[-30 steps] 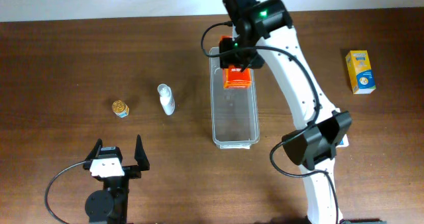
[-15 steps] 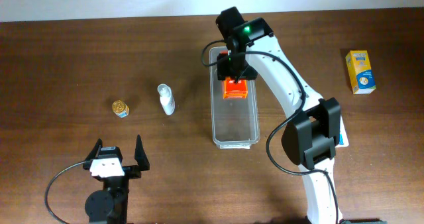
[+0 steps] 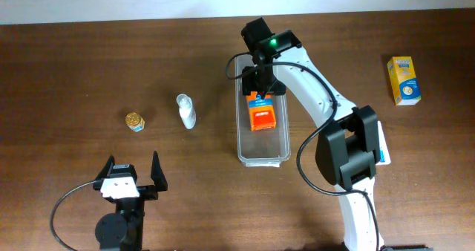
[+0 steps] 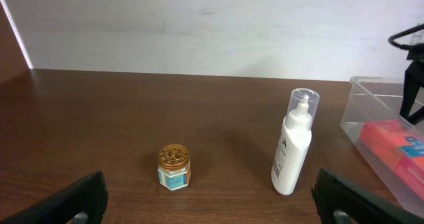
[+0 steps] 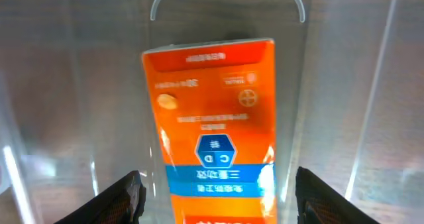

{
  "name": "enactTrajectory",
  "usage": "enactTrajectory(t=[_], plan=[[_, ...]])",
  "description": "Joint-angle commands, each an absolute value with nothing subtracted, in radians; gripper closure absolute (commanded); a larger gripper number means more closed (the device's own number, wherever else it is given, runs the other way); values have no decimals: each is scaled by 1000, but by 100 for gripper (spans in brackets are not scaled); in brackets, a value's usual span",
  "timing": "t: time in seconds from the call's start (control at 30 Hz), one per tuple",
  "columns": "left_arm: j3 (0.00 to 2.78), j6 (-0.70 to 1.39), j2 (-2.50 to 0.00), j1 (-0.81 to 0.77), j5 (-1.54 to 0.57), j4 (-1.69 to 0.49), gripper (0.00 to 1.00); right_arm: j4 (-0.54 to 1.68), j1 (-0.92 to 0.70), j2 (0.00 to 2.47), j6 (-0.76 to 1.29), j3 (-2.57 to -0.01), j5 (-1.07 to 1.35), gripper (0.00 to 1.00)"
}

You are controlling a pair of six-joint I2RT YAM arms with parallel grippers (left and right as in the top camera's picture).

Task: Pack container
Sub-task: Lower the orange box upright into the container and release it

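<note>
The container, a long clear plastic bin, lies lengthwise at the table's middle. An orange box with a blue band lies flat inside it, toward its far half. My right gripper hangs over the box's far end. In the right wrist view the orange box rests on the floor of the container. The right gripper is open, with a gap between each finger and the box. My left gripper stands open near the front left, holding nothing; the left gripper faces forward across the table.
A small gold-lidded jar and a white pump bottle stand left of the bin. A yellow box lies at the far right. The left wrist view catches the bin's corner.
The right gripper lowered the orange box into the container and opened off it. The box now lies flat, nearer the bin's middle. The left arm has not moved.
</note>
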State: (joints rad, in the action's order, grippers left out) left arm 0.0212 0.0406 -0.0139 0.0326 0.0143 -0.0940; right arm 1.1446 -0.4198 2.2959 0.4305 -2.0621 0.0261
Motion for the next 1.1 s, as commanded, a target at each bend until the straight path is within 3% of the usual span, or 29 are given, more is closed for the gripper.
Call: enactTrajectory(t=[0.0,0.77,0.8,0.9,1.07], plan=[[15,25,-8,38,6,-92,1,1127,-427,2298,447,-2028,22,34],[15,25,-8,38,6,-92,1,1088,-427,2321,366,-1993,-7,40],[15,25,-8,38,6,-92,1,1088,-427,2323,362,-1993,-11,43],[15,25,-8,38,6,-92,1,1087,-425,2324,345,-1993,-19,64],[15,25,-8,38,6,-92,1,1089,-425,2324,328,-1993,-42,78]])
